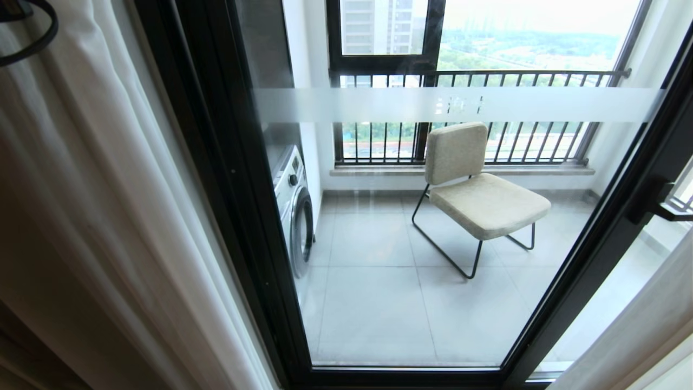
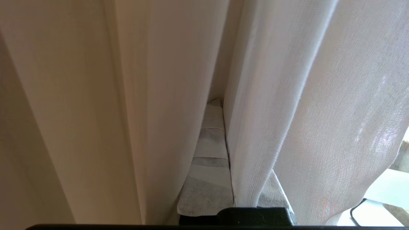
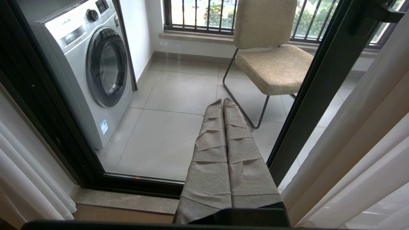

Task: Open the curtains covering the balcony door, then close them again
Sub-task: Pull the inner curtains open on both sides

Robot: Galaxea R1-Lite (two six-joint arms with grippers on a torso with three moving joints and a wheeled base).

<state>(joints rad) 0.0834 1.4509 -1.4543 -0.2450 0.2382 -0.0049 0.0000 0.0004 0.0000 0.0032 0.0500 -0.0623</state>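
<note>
Judging by the bared balcony door (image 1: 411, 233), opening is nearly done: the left gripper (image 2: 214, 105), jaws together, sits tucked between curtains (image 1: 108, 216), the right gripper (image 3: 222, 101), jaws together, idles, and next the curtains must be drawn back across.

Curtains (image 1: 108, 216): white sheer layer, faintly ribbed weave; opaque layer beige-grey.
Balcony door (image 1: 227, 179): black frame, clear glass, one frosted white horizontal band (image 1: 455, 104).
Chair (image 1: 476, 189): beige speckled upholstery, thin black legs.
Washing machine (image 3: 89, 67): silver-white body, dark round door.
Balcony floor (image 1: 379, 281): pale grey square tiles.
Railing (image 1: 487, 76): black bars.
Right gripper (image 3: 223, 101): grey-beige wrapped fingers.
</note>
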